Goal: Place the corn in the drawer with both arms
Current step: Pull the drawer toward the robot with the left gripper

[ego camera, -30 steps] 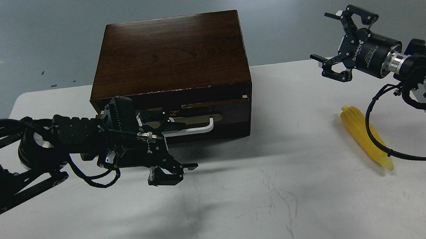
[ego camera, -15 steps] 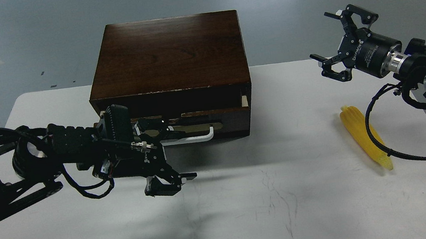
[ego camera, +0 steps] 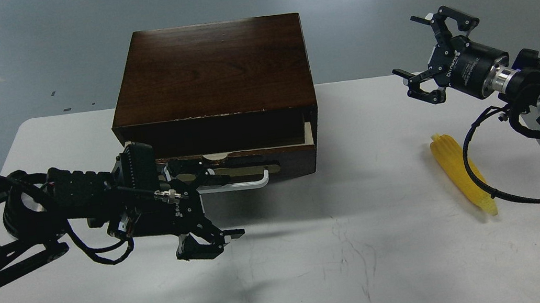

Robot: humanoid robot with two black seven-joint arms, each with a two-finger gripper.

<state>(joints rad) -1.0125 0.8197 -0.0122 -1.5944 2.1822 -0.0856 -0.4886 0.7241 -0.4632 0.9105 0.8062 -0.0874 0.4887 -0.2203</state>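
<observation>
The corn [ego camera: 459, 173] is a long yellow cob lying on the white table at the right, partly crossed by a black cable. The drawer [ego camera: 271, 157] of the dark wooden box [ego camera: 211, 70] stands slightly pulled out, pale wood showing at its right end. My left gripper [ego camera: 209, 205] is spread open at the drawer's left part. Its upper fingers [ego camera: 193, 168] reach in at the white bar handle [ego camera: 243, 184], and its lower finger [ego camera: 209, 244] hangs over the table. My right gripper [ego camera: 412, 55] is open and empty in the air, above and left of the corn.
The white table [ego camera: 318, 271] carries the box at the back middle. Its right edge runs close to the corn. My right arm's cable [ego camera: 481, 185] loops over the cob. Grey floor lies beyond the table.
My left arm has drawn back toward me and to the left, and the drawer has slid out with it, baring pale wood. The right arm and corn have not moved.
</observation>
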